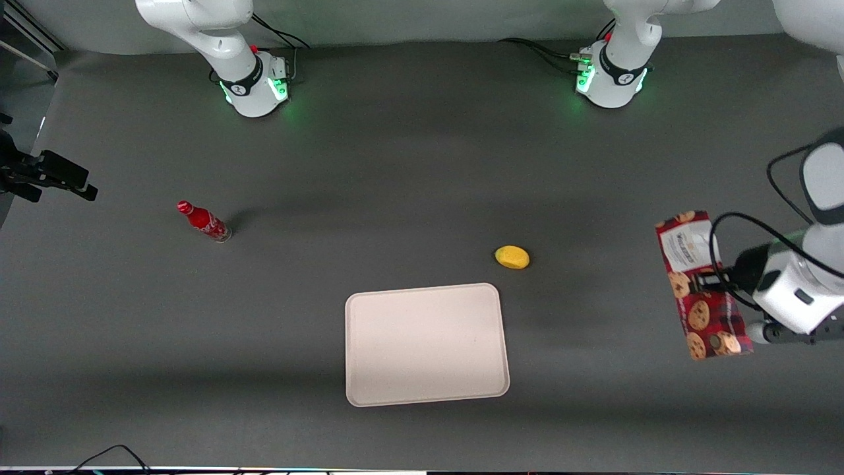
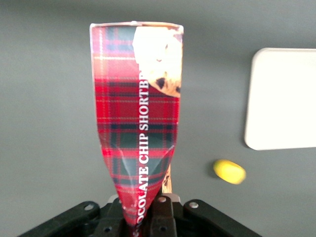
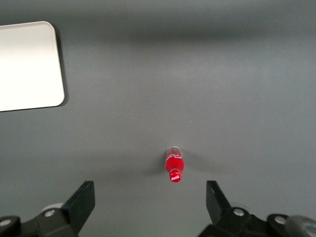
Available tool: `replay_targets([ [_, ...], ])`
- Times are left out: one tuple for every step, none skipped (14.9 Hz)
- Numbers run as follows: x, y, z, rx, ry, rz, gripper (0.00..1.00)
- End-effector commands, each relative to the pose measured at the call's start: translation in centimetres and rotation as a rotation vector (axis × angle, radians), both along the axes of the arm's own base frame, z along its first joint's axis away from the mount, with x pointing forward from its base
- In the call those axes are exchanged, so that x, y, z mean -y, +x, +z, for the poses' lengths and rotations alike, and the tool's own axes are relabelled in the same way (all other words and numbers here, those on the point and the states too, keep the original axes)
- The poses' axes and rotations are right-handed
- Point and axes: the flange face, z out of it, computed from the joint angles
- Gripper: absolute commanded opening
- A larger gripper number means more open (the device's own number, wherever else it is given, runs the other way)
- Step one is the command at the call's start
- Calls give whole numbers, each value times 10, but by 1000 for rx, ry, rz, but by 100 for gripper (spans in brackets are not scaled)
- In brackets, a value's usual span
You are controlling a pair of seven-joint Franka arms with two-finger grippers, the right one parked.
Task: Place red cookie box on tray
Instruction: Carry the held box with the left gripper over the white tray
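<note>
The left arm's hand (image 2: 148, 217) grips the long dark-red plaid cookie box (image 1: 702, 285) by one long side, its fingers clenched on the carton and denting it; the box hangs in the air above the dark grey counter (image 1: 395, 165) at the working arm's end; the large flat cream tray (image 1: 426, 344) lies near the counter's front edge, well apart from the box; a small yellow rounded object (image 1: 512, 256) sits just beside the tray's corner; a small red bottle (image 1: 204, 221) stands toward the parked arm's end.

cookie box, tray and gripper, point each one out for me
cookie box (image 1: 700, 290), front view, plaid middle
tray (image 1: 426, 344), front view, bare centre
gripper (image 2: 148, 210), left wrist view, between fingertips clamping the box end
</note>
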Motion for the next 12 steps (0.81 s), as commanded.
replay_targets([
  [76, -20, 38, -10, 12, 118, 0],
  [106, -25, 40, -4, 12, 131, 0],
  [132, -29, 38, -7, 11, 130, 0],
  [149, -30, 31, -11, 5, 137, 0],
  [169, -29, 20, -2, -2, 137, 0],
  [193, -26, 4, 10, 2, 140, 0],
  [218, -24, -20, 20, 17, 148, 0],
  [246, -22, -47, 38, 23, 146, 0],
  [260, -14, -71, 62, 16, 154, 0],
  [266, -8, -90, 82, 13, 152, 0],
  [270, -2, -115, 86, 10, 148, 0],
  [274, 4, -132, 105, -7, 144, 0],
])
